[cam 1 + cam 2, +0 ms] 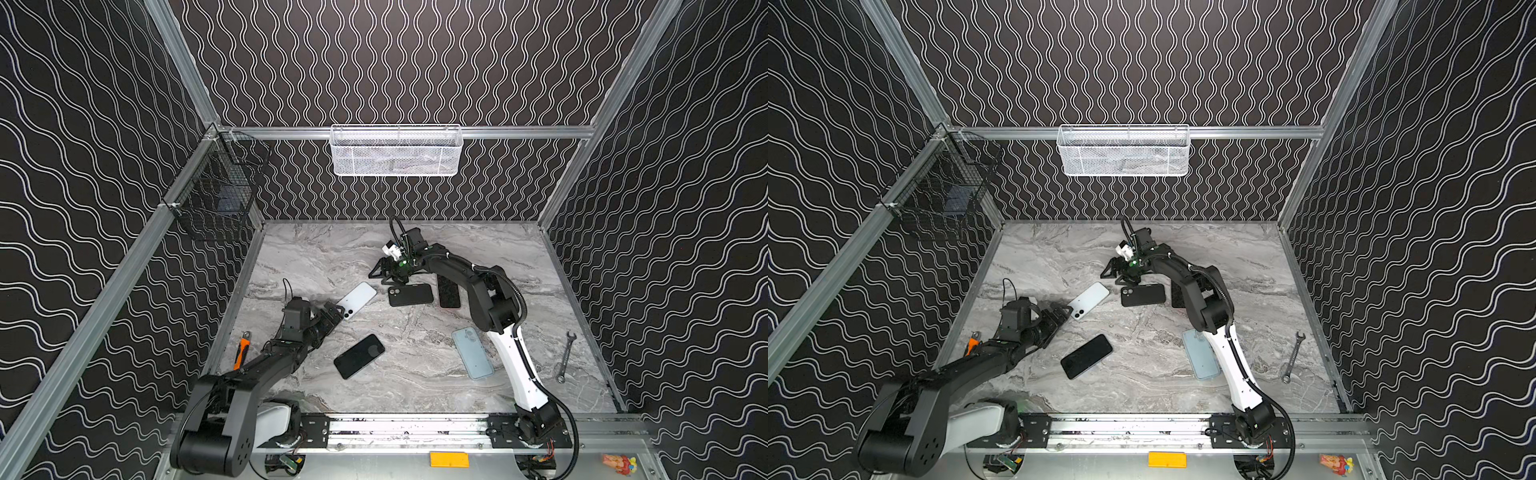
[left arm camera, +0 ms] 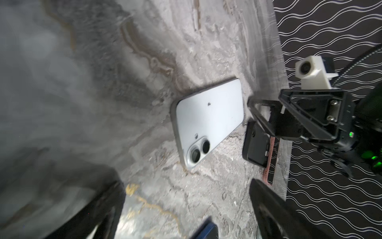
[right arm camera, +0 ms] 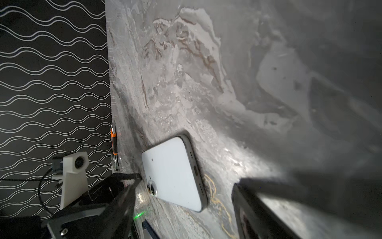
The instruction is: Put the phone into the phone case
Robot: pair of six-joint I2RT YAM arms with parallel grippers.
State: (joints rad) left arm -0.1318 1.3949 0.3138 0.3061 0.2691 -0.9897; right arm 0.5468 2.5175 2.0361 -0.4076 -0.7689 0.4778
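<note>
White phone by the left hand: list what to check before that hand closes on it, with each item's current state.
1. Left hand open: ok, fingers spread, nothing between them.
2. White twin-lens phone flat on the grey marble table, lenses up: ok.
3. Phone between the left fingers: not ok, it lies ahead of the fingertips.
4. Fingertip touching the phone's lens corner: cannot tell.
5. Right hand off the phone: ok, open, by the black rectangular phone case.
6. Case's opening facing up: cannot tell.
</note>
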